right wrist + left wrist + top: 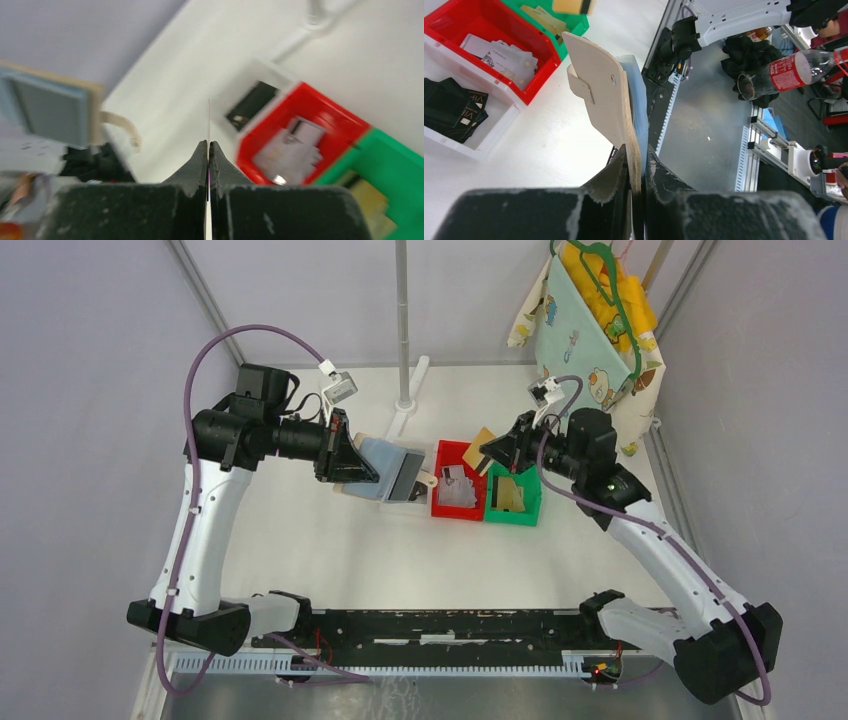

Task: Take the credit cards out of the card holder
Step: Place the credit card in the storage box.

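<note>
Seen from above, the tan card holder (385, 472) is held in the air over the middle of the white bench (330, 550). It lies open, with its pale blue-grey pocket and dark band facing up. Its long axis runs left to right, reaching from the left fingers (352, 472) toward the bins. The left fingers are clamped on the holder's left edge, and the left wrist view shows that edge pinched between both tips. Well apart to the right, the right fingers (492, 452) are closed on a gold credit card (482, 440). It sticks out beyond the tips toward the back left, above the line where the red bin (441, 502) meets the green bin (530, 512). From the right wrist this card shows only as a thin edge-on line. Silver-grey cards (457, 485) lie in the red bin, gold cards (510, 495) in the green bin, and black cards (454, 112) in a white bin (499, 127) just beside the holder.
</note>
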`<state>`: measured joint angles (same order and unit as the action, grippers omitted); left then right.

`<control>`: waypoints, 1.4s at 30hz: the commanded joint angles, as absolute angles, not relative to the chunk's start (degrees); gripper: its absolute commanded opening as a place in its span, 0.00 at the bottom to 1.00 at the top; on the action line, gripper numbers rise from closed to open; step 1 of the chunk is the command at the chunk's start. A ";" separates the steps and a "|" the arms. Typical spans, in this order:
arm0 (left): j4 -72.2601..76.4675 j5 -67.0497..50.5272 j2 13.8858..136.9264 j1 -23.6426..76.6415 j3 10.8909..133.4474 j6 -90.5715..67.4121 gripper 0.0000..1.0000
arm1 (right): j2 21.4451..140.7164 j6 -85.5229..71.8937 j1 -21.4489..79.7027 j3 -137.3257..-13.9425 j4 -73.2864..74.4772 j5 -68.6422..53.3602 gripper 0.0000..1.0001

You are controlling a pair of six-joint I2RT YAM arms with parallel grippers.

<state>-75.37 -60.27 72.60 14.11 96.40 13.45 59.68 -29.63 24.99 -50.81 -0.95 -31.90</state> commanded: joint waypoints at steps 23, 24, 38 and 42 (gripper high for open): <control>-74.97 -62.66 70.90 13.89 99.67 16.98 0.02 | 81.25 -7.48 22.49 -57.51 23.52 -4.08 0.00; -74.89 -62.71 70.80 13.90 99.67 17.00 0.02 | 82.08 -7.58 22.49 -57.48 23.03 -5.00 0.00; -72.40 -62.94 69.40 13.88 98.74 15.88 0.02 | 88.93 -6.78 22.48 -55.48 18.78 -11.51 0.00; -72.33 -62.85 69.52 13.88 98.70 15.61 0.02 | 89.22 -6.31 22.38 -54.92 17.27 -11.10 0.00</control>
